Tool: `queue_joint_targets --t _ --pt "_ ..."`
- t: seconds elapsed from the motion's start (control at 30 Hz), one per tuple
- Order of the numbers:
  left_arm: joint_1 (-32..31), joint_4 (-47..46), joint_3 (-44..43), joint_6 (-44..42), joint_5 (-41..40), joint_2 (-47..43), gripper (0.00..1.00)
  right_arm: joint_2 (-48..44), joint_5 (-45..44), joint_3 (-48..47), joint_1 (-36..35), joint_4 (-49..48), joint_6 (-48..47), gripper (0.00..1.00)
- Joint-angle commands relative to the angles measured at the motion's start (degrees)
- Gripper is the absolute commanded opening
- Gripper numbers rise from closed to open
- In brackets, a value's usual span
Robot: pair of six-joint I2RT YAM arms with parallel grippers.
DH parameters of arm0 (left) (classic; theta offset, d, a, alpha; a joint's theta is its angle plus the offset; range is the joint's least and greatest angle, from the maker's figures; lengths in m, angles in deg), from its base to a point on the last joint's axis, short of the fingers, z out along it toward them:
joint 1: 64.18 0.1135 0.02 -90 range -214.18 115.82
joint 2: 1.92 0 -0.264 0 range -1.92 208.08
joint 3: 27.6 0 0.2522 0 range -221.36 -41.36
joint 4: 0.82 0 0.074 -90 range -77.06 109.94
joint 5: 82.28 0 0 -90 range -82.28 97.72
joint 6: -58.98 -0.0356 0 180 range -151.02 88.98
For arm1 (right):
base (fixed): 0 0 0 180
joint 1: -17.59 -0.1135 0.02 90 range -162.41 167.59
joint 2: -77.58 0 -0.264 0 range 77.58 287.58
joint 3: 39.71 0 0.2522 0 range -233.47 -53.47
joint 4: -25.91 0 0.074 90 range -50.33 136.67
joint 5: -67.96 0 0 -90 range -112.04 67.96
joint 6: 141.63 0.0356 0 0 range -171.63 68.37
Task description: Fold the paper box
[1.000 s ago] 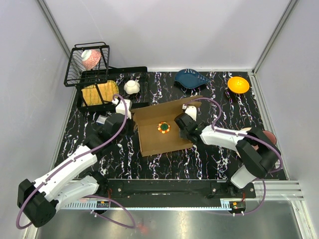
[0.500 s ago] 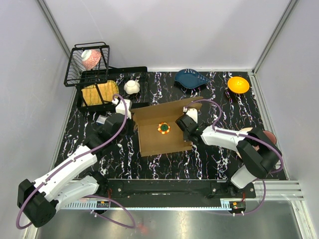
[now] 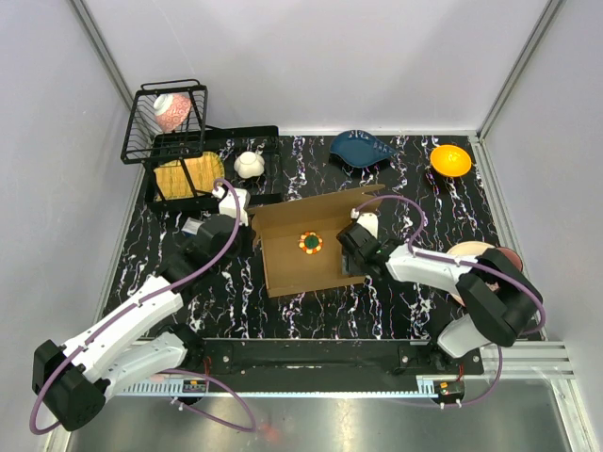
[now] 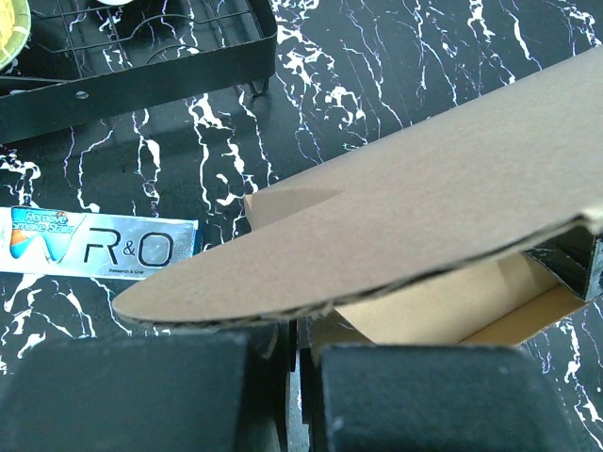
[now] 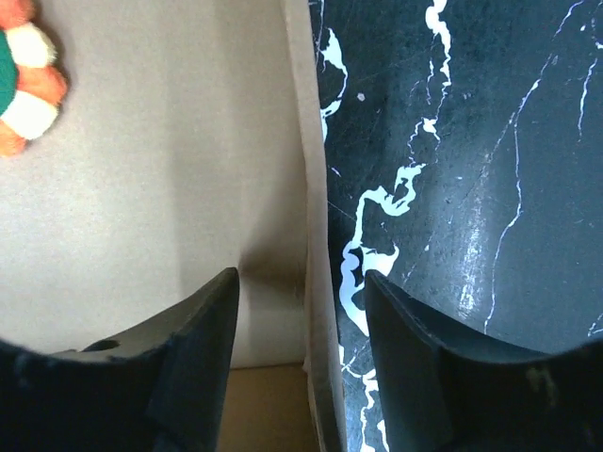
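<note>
The right claw [image 5: 301, 282] is spread and straddles the box's [image 3: 292, 268] right wall [image 5: 307, 179]. One finger [image 5: 141, 377] hangs inside over the box floor and the other outside over the table [image 5: 490, 169]. Neither visibly presses the card.

The left claw [image 4: 294, 348] sits at the box's far-left corner with its fingers pressed together. A sliver of card shows between them, so it looks to be pinching the box there, beneath a long flap [image 4: 405, 207] that slants across its view.

The box lies open-topped with a small toy [image 3: 309, 242] on its floor, nearer the box's far side.

The step in hand seems to be gripping the right wall and setting it along its crease. To do that well, the right claw should close low on the wall, near the fold line. Thin card gripped at its top edge is likely to bow rather than hinge. The turn should follow the crease and not drag outward, since a light box will probably slide. The left claw's hold at the far-left corner is the anchor against that. The inner finger is best kept off the box floor and clear of the toy.
</note>
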Motion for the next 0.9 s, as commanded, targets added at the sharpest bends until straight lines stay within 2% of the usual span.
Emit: queue_joint_targets --t 0.0,0.07,0.1,0.17,0.2,0.43,0.53,0.63,0.7,0.77,0.87 --pt "-0.5 1.5 -0.2 -0.6 2.4 -0.6 0.01 -6.1 0.1 -0.6 -0.4 -0.3 0.9 0.67" --pt "-0.5 1.5 -0.1 -1.0 2.4 -0.8 0.01 -8.3 -0.3 -0.8 -0.4 -0.3 0.1 0.73" --pt "-0.5 1.4 -0.1 -1.2 2.4 -0.9 0.01 -10.6 -0.3 -0.8 -0.4 -0.3 -0.2 0.86" --pt "-0.5 1.4 -0.1 -1.4 2.3 -0.9 0.01 -13.1 -0.9 -1.0 -0.4 -0.3 -1.3 0.97" --pt "-0.5 1.4 -0.2 -1.5 2.3 -0.8 0.01 -15.4 -0.9 -1.0 -0.4 -0.3 -1.8 1.00" --pt "-0.5 2.0 -0.8 -2.3 2.8 -0.6 0.01 -24.6 -2.5 -0.9 -0.4 2.0 -7.2 1.00" --pt "-0.5 2.0 -0.8 -2.4 3.1 -0.6 0.01 -28.7 -8.1 0.8 -0.4 1.2 -11.6 1.00" --pt "-0.5 2.1 -0.6 -3.0 3.1 -0.6 0.01 -32.3 -14.5 4.1 -0.3 -6.0 -18.2 1.00" --pt "-0.5 2.0 -0.6 -3.2 3.0 -0.6 0.01 -35.5 -16.8 8.8 -0.1 -17.1 -21.5 1.00" --pt "-0.5 1.9 -0.6 -3.2 3.1 -0.6 0.01 -38.7 -14.8 14.7 1.7 -28.9 -24.7 0.99" --pt "-0.5 1.9 -0.8 -3.4 3.5 -0.5 0.01 -38.9 -7.0 18.2 5.6 -35.9 -26.0 0.98"
